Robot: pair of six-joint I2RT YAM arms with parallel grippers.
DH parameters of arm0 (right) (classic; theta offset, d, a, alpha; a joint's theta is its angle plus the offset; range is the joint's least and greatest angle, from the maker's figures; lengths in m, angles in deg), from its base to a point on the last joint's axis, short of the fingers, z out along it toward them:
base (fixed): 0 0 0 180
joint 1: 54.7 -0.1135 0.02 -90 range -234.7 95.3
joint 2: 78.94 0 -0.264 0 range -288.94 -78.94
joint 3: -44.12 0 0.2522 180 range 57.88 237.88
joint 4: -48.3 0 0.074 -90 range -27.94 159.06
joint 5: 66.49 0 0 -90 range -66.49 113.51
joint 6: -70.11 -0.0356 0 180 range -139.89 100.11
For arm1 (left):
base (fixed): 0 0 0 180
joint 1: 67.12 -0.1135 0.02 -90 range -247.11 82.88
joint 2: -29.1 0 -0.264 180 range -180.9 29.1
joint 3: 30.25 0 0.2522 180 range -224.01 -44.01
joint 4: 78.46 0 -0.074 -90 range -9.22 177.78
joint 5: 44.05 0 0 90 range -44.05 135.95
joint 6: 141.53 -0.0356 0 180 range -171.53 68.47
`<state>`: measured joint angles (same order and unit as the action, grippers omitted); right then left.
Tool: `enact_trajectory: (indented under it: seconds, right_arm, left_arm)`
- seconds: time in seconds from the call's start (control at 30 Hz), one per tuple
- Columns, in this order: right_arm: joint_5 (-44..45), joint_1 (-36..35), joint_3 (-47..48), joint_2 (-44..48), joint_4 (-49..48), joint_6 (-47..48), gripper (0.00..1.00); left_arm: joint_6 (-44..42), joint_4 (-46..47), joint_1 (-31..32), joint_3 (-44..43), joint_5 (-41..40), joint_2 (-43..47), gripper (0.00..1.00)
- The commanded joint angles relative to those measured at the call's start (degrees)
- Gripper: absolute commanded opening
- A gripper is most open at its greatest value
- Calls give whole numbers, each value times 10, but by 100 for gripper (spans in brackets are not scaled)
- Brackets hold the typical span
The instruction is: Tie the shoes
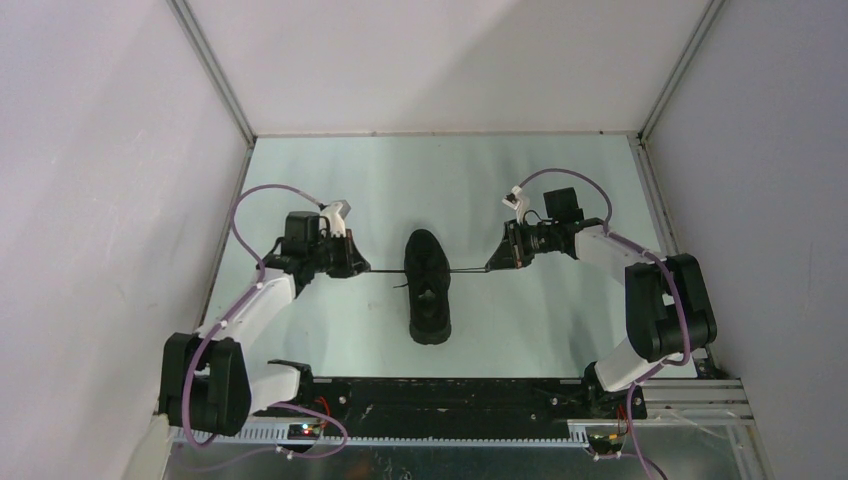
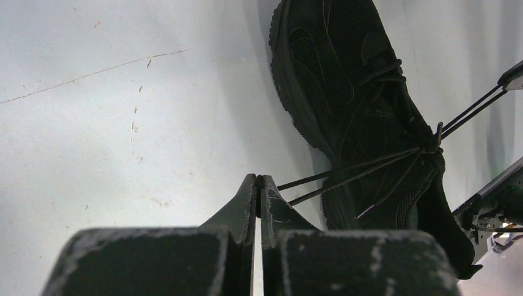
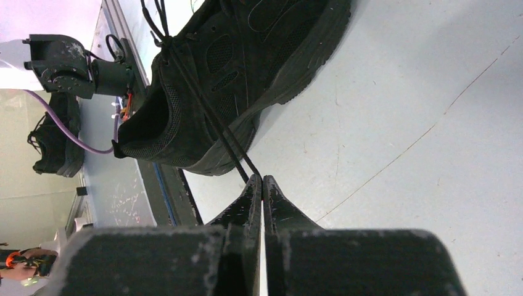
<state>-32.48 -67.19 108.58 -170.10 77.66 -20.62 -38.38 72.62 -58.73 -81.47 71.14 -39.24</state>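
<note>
The black shoe (image 1: 428,285) lies in the middle of the table, toe toward the far wall. It also shows in the left wrist view (image 2: 358,105) and in the right wrist view (image 3: 247,68). My left gripper (image 1: 362,268) is left of the shoe, shut on a doubled lace strand (image 2: 345,176) pulled taut from the knot. My right gripper (image 1: 492,266) is right of the shoe, shut on another doubled lace strand (image 3: 213,120), also taut. The two strands form one straight line through the shoe's lacing. A loose lace tip (image 2: 365,212) hangs by the shoe's side.
The pale green table (image 1: 560,180) is walled by white panels at left, right and back. The black base rail (image 1: 450,395) with the arm mounts runs along the near edge.
</note>
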Motion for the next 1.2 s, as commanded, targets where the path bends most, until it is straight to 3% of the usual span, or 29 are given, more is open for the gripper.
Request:
enact_trajectory:
  seconds: [0.0, 0.53, 0.63, 0.7, 0.73, 0.83, 0.93, 1.03, 1.07, 1.13, 1.17]
  right_arm:
    - [64, 30, -6, 20, -2, 10, 0]
    - [77, 30, -17, 27, -15, 10, 0]
    - [69, 26, -17, 27, -14, 10, 0]
    - [62, 18, -17, 31, -17, 10, 0]
    - [58, 12, -17, 33, -19, 10, 0]
    - [48, 7, -15, 39, -31, 10, 3]
    - [51, 11, 11, 43, -1, 20, 22]
    - [76, 22, 60, 49, 56, 69, 41]
    - [97, 26, 90, 52, 84, 80, 55]
    - [131, 40, 125, 63, 107, 105, 73]
    - [143, 51, 135, 72, 113, 119, 81]
  left_arm:
    - [-31, -10, -30, 9, -112, 18, 0]
    - [-35, -16, -30, 9, -126, 21, 0]
    - [-39, 7, -30, 14, -64, 24, 0]
    - [-34, 35, -28, 19, -2, 26, 11]
    - [-27, 42, -25, 22, 28, 25, 27]
    - [-23, 54, -12, 19, 54, 23, 43]
    - [-26, 47, -10, 14, 38, 25, 56]
    - [-44, 28, -11, -15, 11, 23, 61]
    - [-50, 22, -11, -24, 6, 21, 63]
    - [-69, -11, -13, -63, -17, 12, 67]
    - [-86, -22, -13, -96, -31, 1, 75]
